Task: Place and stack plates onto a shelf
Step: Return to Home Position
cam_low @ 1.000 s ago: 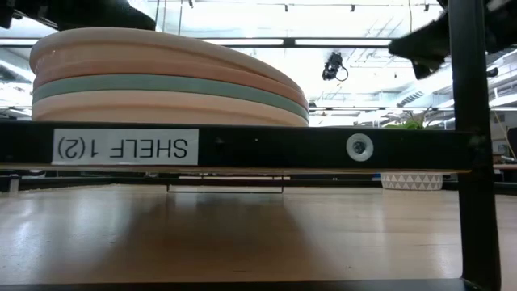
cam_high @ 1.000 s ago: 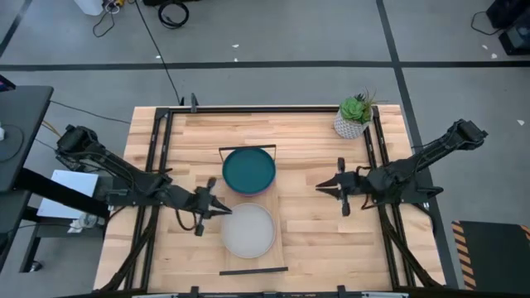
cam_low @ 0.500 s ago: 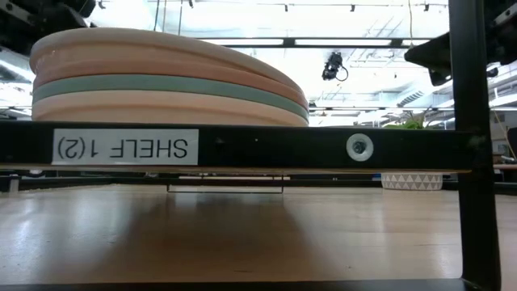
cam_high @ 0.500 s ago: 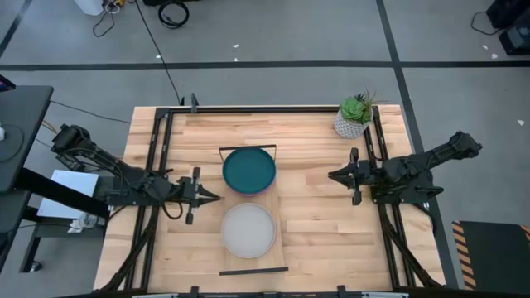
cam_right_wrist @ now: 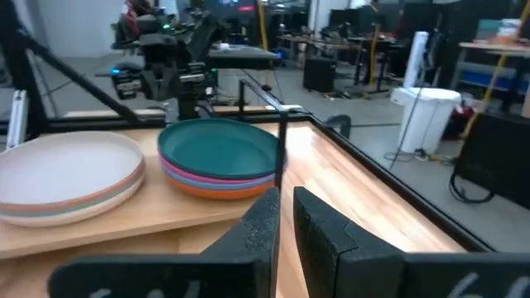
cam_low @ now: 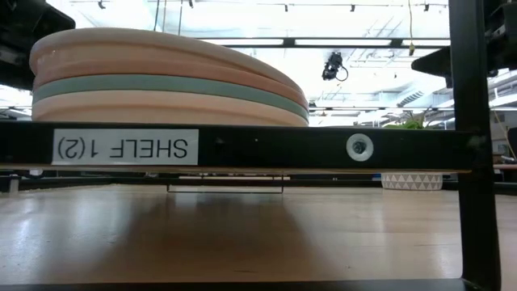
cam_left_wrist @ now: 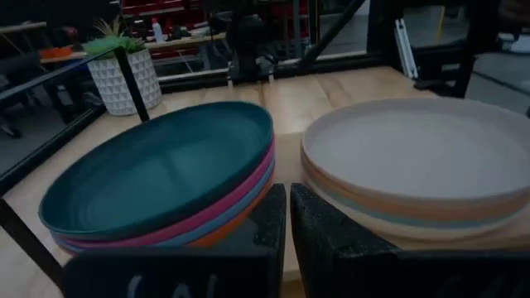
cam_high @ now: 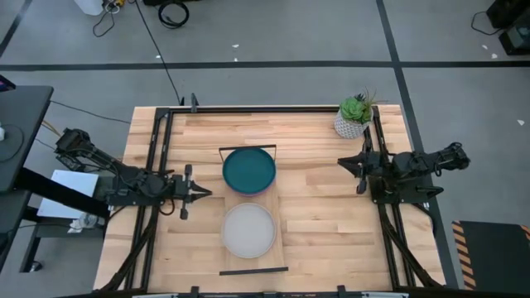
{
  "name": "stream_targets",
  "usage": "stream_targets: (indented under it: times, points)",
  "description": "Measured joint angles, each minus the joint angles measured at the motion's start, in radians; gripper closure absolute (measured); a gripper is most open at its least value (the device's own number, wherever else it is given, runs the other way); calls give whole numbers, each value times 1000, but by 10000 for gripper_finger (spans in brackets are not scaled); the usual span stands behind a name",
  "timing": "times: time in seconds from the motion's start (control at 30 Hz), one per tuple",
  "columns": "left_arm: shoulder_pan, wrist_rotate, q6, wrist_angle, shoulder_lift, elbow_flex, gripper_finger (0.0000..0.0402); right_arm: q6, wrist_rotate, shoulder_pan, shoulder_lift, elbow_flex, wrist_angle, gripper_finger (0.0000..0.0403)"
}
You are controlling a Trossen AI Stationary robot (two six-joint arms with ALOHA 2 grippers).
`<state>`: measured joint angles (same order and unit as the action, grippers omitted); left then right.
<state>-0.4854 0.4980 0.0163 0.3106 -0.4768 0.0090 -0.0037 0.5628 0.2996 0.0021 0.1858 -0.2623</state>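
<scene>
Two plate stacks sit on the light-wood shelf (cam_high: 278, 204) in the middle of the table. The far stack has a dark teal plate (cam_high: 248, 170) on top, with magenta, blue and orange rims below it (cam_left_wrist: 224, 217). The near stack is topped by a pale plate (cam_high: 248, 229), with peach and light teal rims under it (cam_low: 161, 85). My left gripper (cam_high: 203, 192) hovers shut, left of the shelf and apart from it. My right gripper (cam_high: 341, 162) hovers shut, well right of the shelf. Both wrist views look across at the two stacks (cam_right_wrist: 219, 153).
A small potted plant (cam_high: 356, 116) stands at the table's far right corner, close to my right arm. Black frame rails (cam_high: 157, 165) run along the table's left, right and far sides. Bare wood lies on either side of the shelf. The shelf's labelled black end frame (cam_low: 242, 148) fills the low view.
My left gripper has drawn back from the near stack's left rim toward the table's left edge and a little toward the far edge. My right gripper has pulled away toward the table's right edge. Both stacks have stayed where they were.
</scene>
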Motion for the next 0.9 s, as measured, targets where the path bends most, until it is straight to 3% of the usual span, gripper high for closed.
stream_targets:
  times: [0.13, 0.23, 0.57, 0.9]
  points:
    - [-1, 2, 30, -5, 14, 0, 375, 45, 9, -21, -1, -6, 12, 360]
    - [-1, 10, 31, -9, 14, 0, 375, 68, 25, -36, -1, -40, 130, 360]
    - [-1, 10, 22, 42, 13, -1, 375, 116, -64, -51, 1, -180, 376, 360]
    - [-1, 10, -115, 42, 13, -1, 375, 231, -69, -52, 5, -180, 404, 360]
